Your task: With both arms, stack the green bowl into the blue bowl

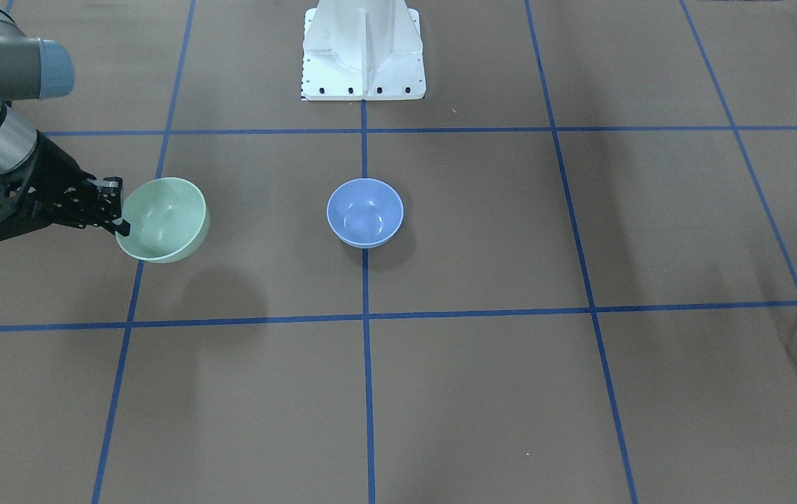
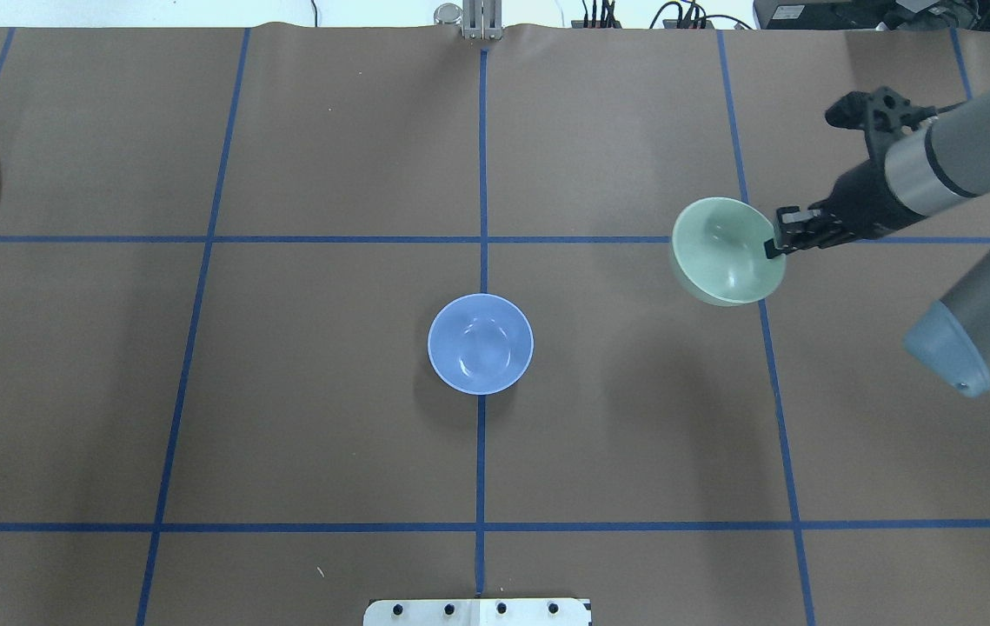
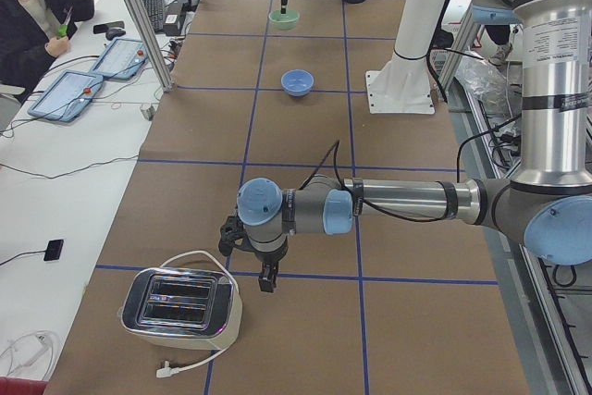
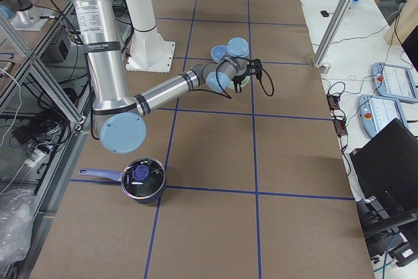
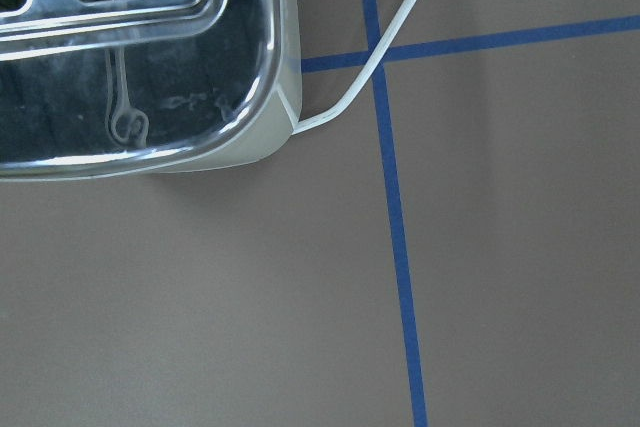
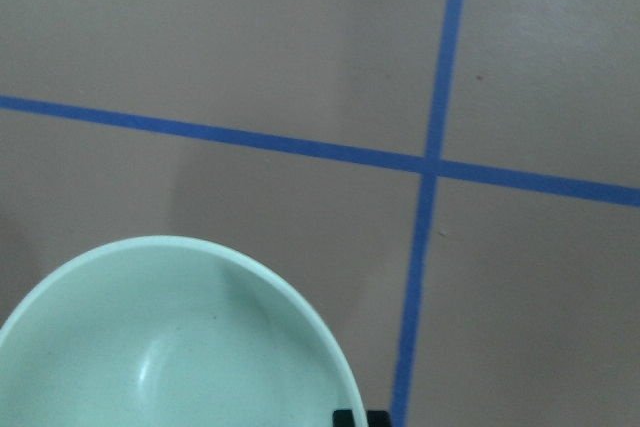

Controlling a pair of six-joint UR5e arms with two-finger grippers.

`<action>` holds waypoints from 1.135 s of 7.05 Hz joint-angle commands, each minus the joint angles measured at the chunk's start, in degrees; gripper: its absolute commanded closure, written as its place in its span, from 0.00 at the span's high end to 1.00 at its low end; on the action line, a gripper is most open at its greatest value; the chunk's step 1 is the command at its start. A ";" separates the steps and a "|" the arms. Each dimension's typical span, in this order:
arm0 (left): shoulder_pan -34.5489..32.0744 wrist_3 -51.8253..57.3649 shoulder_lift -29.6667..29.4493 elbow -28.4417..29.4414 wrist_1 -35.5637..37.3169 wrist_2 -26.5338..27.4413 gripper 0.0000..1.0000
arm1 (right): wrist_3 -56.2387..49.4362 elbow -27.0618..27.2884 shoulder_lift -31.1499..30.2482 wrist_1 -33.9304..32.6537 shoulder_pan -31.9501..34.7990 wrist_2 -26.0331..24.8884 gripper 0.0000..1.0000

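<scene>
The pale green bowl [image 1: 164,218] hangs a little above the table, its shadow below it, held by its rim. My right gripper [image 1: 118,222] is shut on that rim; it also shows in the overhead view [image 2: 771,248] at the right edge of the green bowl [image 2: 727,263]. The right wrist view shows the green bowl [image 6: 170,347] from above. The blue bowl [image 1: 365,212] stands empty at the table's middle [image 2: 481,343], well apart from the green one. My left gripper [image 3: 266,279] shows only in the exterior left view, pointing down beside a toaster; it is open.
A silver toaster [image 3: 180,307] with a white cable stands at the table's left end, also in the left wrist view [image 5: 140,57]. A dark pot with a lid [image 4: 142,180] stands at the right end. The white robot pedestal [image 1: 363,49] stands behind the blue bowl.
</scene>
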 commanded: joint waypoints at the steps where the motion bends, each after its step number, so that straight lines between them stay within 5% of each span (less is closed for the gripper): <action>1: 0.00 -0.32 0.07 -0.03 0.00 0.00 0.98 | 13.66 1.08 11.27 -7.56 -7.26 -5.74 0.00; 3: 0.00 -0.32 0.07 0.06 0.00 0.00 0.98 | 20.55 0.65 19.02 -14.15 -15.52 -13.12 0.00; 5: 0.00 -0.32 0.07 0.23 0.00 0.00 0.98 | 22.86 -1.19 20.28 -14.62 -24.14 -23.84 0.00; 8: 0.00 -0.32 0.07 0.06 0.00 0.00 0.98 | 22.69 -4.71 20.46 -14.53 -26.37 -26.69 0.00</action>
